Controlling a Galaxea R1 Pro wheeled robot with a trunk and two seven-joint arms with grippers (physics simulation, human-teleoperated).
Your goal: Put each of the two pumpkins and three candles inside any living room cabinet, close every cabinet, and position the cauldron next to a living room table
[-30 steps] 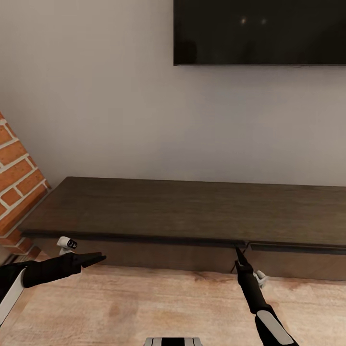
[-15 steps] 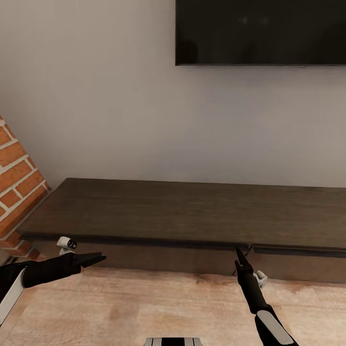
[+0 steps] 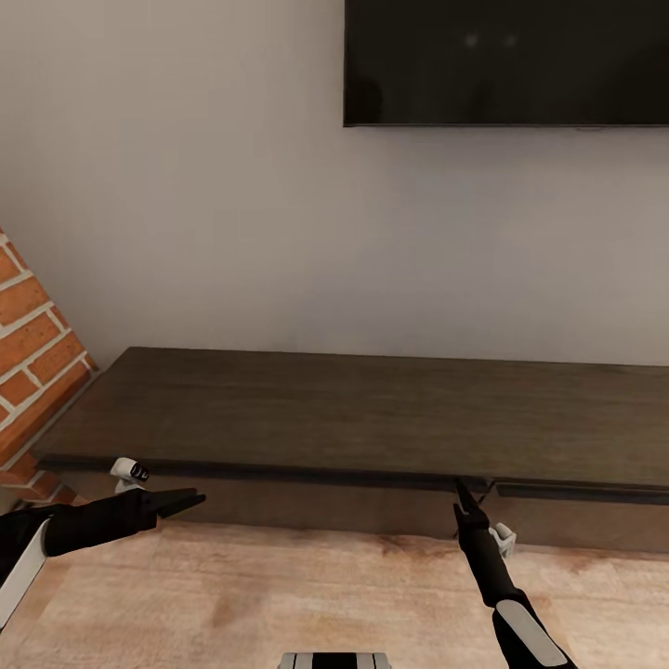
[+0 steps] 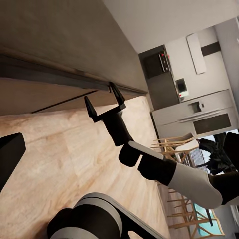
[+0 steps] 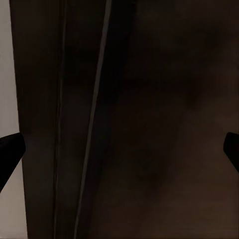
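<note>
Since the earlier frames the whole head view has slid slightly: the television's left edge sits a little further right and the cabinet's front edge a little lower, a shift of the camera. Both arms hold the same places in the view.

The right gripper points up toward 12 o'clock, its tips just under the cabinet's overhanging top edge, at the seam between two drawer fronts. In the left wrist view the right gripper has its two black fingers spread in an open V, holding nothing, the tips at the dark gap beneath the cabinet top. In the right wrist view the cabinet surface is very close, with a dark fingertip at each side edge, well apart. The right forearm runs back toward 5 o'clock, black and then white near the bottom edge.

The left gripper points toward 3 o'clock, low over the wooden floor in front of the cabinet's left drawer; its tips seem drawn together to a point and hold nothing, though I cannot tell for certain. Its arm extends almost level toward 9 o'clock.

The cabinet stretches along the grey wall, drawers shut, its top bare. A dark television hangs at 1 o'clock, and a brick wall stands at 9 o'clock.
</note>
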